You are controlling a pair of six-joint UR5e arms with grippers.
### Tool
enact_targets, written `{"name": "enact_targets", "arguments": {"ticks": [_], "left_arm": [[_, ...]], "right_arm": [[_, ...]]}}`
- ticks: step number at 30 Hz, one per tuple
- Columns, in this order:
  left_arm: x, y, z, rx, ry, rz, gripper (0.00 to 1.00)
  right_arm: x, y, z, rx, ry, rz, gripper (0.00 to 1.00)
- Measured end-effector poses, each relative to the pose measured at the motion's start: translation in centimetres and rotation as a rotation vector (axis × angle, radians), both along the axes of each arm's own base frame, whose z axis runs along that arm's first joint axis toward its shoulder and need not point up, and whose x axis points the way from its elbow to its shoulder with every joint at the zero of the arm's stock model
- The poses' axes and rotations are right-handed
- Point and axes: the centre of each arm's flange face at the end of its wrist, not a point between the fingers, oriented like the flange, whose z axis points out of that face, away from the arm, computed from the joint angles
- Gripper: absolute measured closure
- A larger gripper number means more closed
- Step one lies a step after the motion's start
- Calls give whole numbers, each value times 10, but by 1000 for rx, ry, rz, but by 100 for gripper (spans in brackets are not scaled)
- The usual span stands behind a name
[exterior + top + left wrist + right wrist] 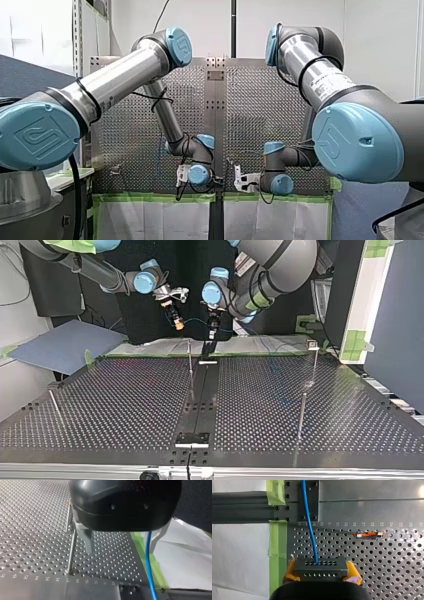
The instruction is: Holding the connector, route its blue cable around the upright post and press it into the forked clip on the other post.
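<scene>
Stamped numbers run in a row on the perforated table point(387, 562), just past where its holes end, ahead of my right gripper point(322, 573). They read 32, 31, 30, 29, 28, 27, 26, 25, 24, 23, 22, 21, counting down away from the green tape point(277, 555). The left wrist view shows a similar row at the table's edge, too blurred to read. In the front view, each blue joint cap point(35, 135) bears a raised UR emblem. A white label point(327, 82) on my right arm point(300, 55) carries print too small to read.
</scene>
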Motion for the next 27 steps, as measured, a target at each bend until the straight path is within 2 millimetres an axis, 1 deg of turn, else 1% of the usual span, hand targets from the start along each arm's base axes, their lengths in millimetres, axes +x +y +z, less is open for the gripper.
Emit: {"name": "enact_targets", "arguments": {"ticks": [5, 6, 7, 8, 9, 10, 11, 12, 13, 14, 15, 16, 27], "left_arm": [[-2, -2, 0, -10, 5, -2, 0], [-2, -2, 0, -11, 5, -2, 7], [-2, -2, 0, -12, 5, -1, 19], [-2, -2, 0, -13, 5, 0, 19], [-2, -2, 0, -13, 5, 3, 35], [-2, -1, 0, -12, 3, 7, 53], [-2, -1, 0, -12, 2, 11, 53], [-2, -1, 0, -13, 0, 16, 65], [-2, -1, 0, -14, -2, 19, 82], [-1, -1, 1, -17, -3, 21, 82], [-1, -1, 1, -22, -4, 24, 95], [-1, -1, 1, -27, -5, 25, 100], [1, 0, 1, -71, -4, 36, 100]], "right_arm": [[0, 0, 0, 0, 0, 0, 100], [0, 0, 0, 0, 0, 0, 100], [0, 0, 0, 0, 0, 0, 100], [0, 0, 0, 0, 0, 0, 100], [0, 0, 0, 0, 0, 1, 100], [0, 0, 0, 0, 0, 1, 100], [0, 0, 0, 0, 0, 1, 100], [0, 0, 0, 0, 0, 1, 100], [0, 0, 0, 0, 0, 1, 100], [0, 0, 0, 0, 0, 2, 100], [0, 0, 0, 0, 0, 2, 100], [0, 0, 0, 0, -1, 2, 100], [-1, -1, 0, 1, -1, 0, 100]]}}
